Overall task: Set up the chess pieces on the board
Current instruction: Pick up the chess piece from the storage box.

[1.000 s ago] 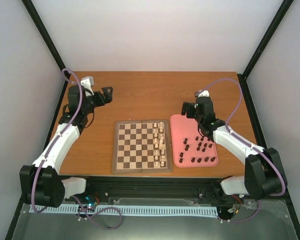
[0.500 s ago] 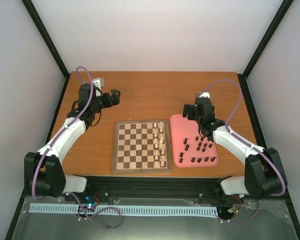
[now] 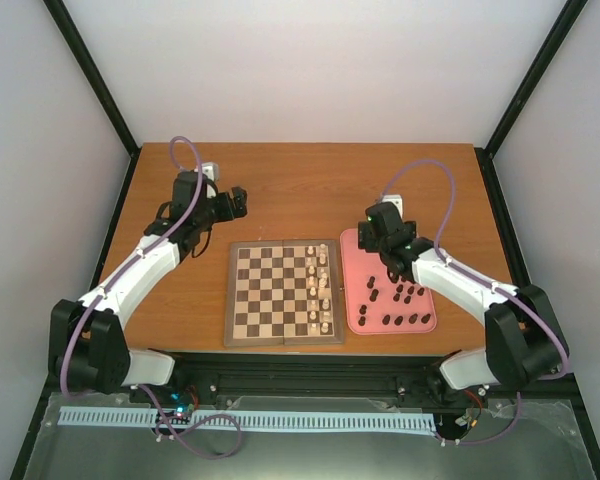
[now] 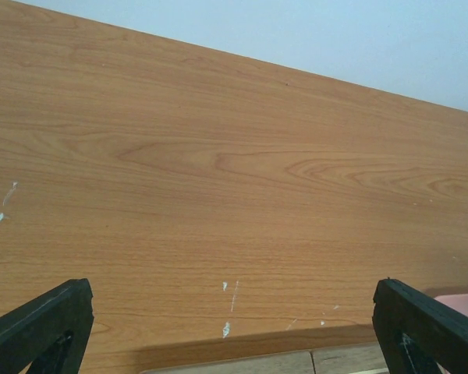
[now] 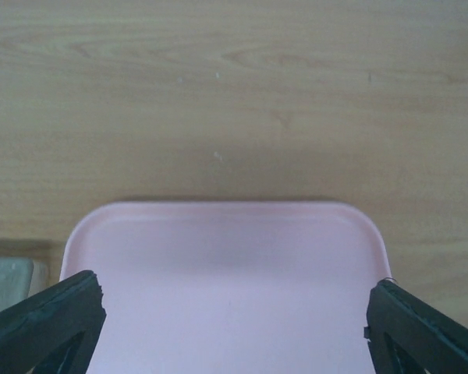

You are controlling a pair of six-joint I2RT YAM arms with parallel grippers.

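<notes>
— What lies on the counter [image 3: 300, 185] besides the arms?

— The board [image 3: 265, 300] sits in the middle, near the front edge. Just beside it on the right is a pink tray [image 3: 353, 272] with rounded corners. From above I cannot tell whether the two touch.

— What is in the tray?

— The dark chess pieces [image 3: 398, 320], all in its near half. There is a row along the front rim and a loose cluster behind it. They are too small to count surely.

— And on the board?

— Cream pieces [image 3: 323, 290], in two lines down its right side, the side next to the tray. They stand between the dark pieces and the other squares.

— Where is the right hand?

— The right hand [image 3: 374, 226] hangs over the tray's far end, beyond the dark cluster. Its wrist view looks down on the tray's pink floor and far rim, with the wood of the counter past it. Its fingers [image 5: 54, 312] stand wide at both lower corners with nothing between them.

— And the left one?

— The left hand [image 3: 237, 201] is above the counter beyond the board's far left corner, well apart from the dark pieces. It is spread wide too and holds nothing. Its wrist view shows the board's far edge along the bottom and a corner of the tray at the right.
</notes>
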